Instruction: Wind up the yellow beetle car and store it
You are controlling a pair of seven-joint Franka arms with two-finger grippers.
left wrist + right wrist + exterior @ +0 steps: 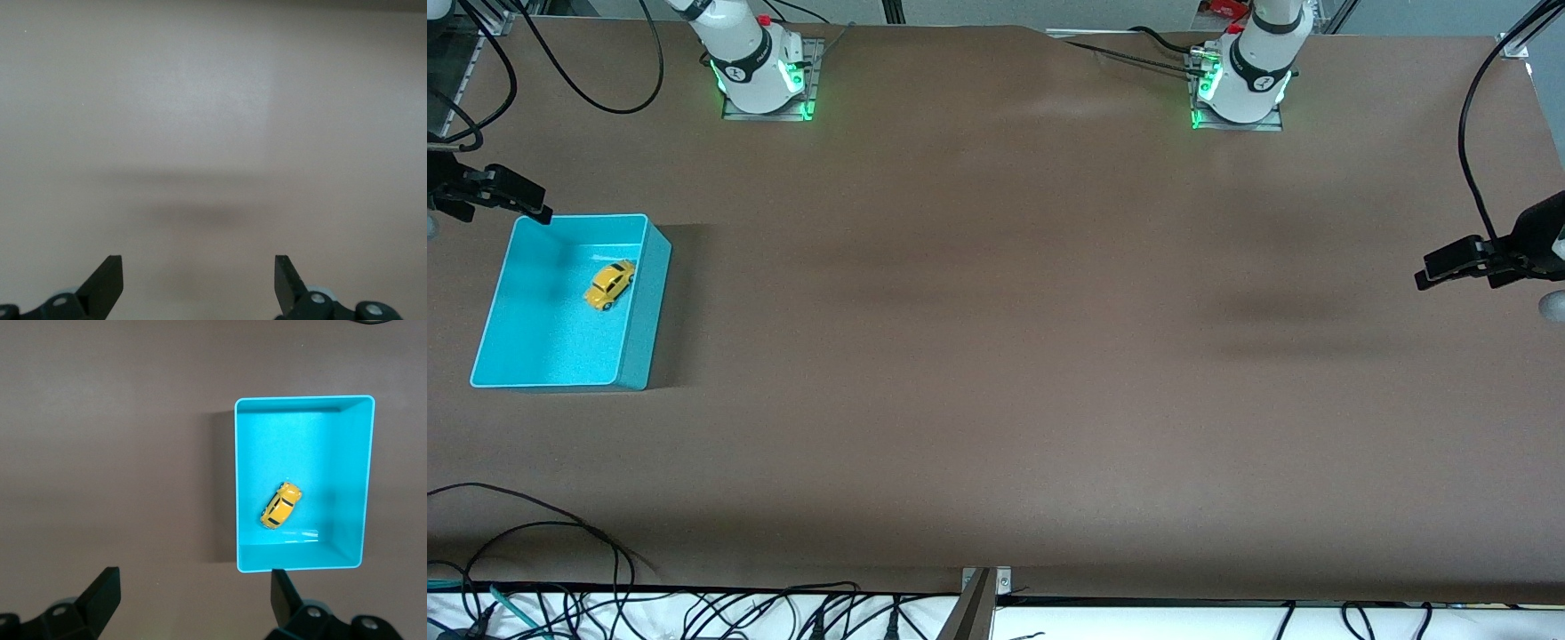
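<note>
The yellow beetle car (610, 284) lies loose on the floor of the turquoise bin (643, 307) at the right arm's end of the table. In the right wrist view the car (280, 505) sits slantwise in the bin (300, 559), near the wall closest to that gripper. My right gripper (511, 203) is open and empty, up in the air over the bin's edge that lies farther from the front camera; its jaws (195, 580) stand wide apart. My left gripper (1458, 271) is open and empty over bare table at the left arm's end (199, 267).
The brown table (996, 356) carries only the bin. The two arm bases (760, 80) (1240, 84) stand along its edge farthest from the front camera. Loose cables (605, 604) hang along the edge nearest that camera.
</note>
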